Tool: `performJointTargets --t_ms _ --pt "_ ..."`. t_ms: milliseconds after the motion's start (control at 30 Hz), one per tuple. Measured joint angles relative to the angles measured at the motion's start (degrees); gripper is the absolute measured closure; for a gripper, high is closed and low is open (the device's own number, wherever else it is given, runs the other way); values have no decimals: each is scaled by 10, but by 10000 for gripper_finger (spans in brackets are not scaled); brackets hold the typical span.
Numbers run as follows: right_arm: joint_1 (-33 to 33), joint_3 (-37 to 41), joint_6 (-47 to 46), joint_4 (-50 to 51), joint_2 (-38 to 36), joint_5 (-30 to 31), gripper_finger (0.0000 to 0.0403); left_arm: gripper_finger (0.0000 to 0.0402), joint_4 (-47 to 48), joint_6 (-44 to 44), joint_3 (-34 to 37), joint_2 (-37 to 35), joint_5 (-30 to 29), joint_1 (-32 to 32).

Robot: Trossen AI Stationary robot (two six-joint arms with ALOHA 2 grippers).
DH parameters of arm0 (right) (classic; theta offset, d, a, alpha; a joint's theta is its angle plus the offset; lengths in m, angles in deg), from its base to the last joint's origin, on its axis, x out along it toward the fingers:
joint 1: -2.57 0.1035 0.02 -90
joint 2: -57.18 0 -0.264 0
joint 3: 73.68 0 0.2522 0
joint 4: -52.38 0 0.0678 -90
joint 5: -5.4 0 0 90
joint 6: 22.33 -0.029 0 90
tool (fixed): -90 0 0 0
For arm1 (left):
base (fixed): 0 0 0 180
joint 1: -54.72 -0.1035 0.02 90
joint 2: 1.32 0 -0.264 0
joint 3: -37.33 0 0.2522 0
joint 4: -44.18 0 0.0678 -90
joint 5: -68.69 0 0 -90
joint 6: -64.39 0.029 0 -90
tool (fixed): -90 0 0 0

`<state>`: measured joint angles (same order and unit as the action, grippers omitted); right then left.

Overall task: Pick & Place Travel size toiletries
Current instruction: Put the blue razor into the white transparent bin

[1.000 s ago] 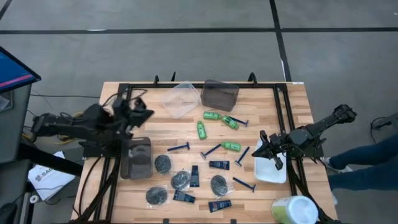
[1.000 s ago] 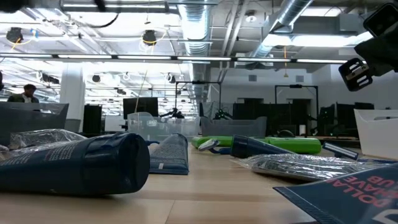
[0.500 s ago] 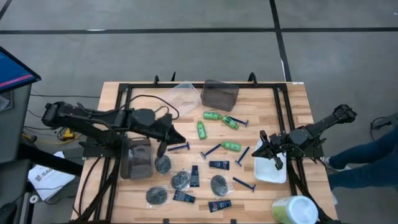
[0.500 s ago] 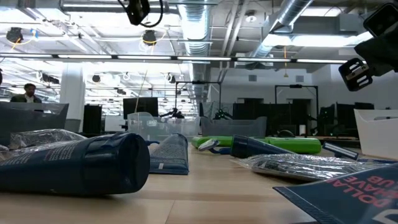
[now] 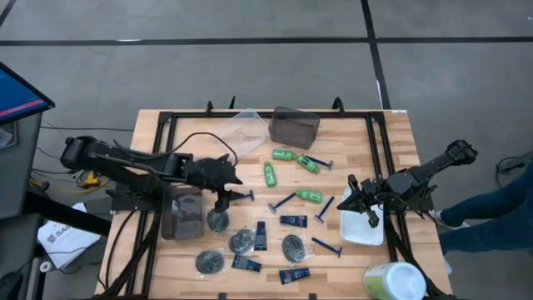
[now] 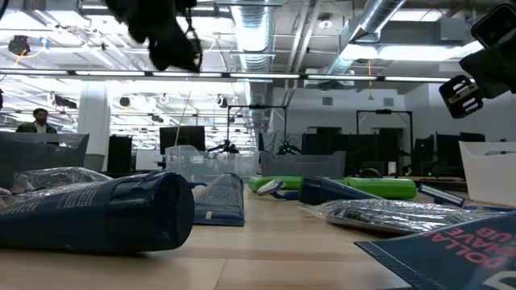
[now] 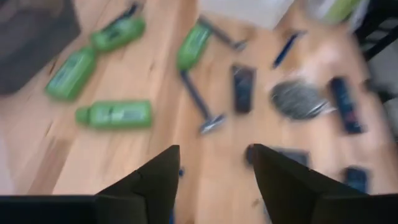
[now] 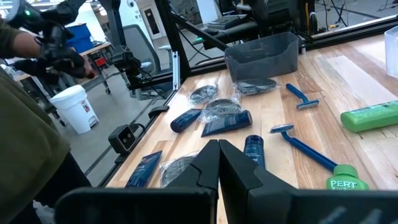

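High view: the left gripper point(image 5: 223, 197) hangs over the table point(image 5: 391, 142), fingers spread and empty, just beside a blue razor point(image 5: 240, 197) and above a wrapped disc point(image 5: 218, 220) next to the grey bin point(image 5: 181, 212). Green bottles point(image 5: 270, 173), razors, navy tubes point(image 5: 293, 221) and discs lie scattered mid-table. The right gripper point(image 5: 353, 197) waits at the white tray point(image 5: 361, 230), fingers pressed together.

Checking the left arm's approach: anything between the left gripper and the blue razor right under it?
Nothing visible. The left gripper, fingers apart, hangs above the blue razor and a wrapped disc, with only bare table around the razor. The right gripper waits shut by the white tray.
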<state>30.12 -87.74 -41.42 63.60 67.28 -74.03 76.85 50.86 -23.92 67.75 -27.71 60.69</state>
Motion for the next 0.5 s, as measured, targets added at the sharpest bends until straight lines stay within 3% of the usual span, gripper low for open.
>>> performJointTargets --t_ms 500 --pt "0 0 0 0 0 0 403 204 -17 22 34 152 -43 0"
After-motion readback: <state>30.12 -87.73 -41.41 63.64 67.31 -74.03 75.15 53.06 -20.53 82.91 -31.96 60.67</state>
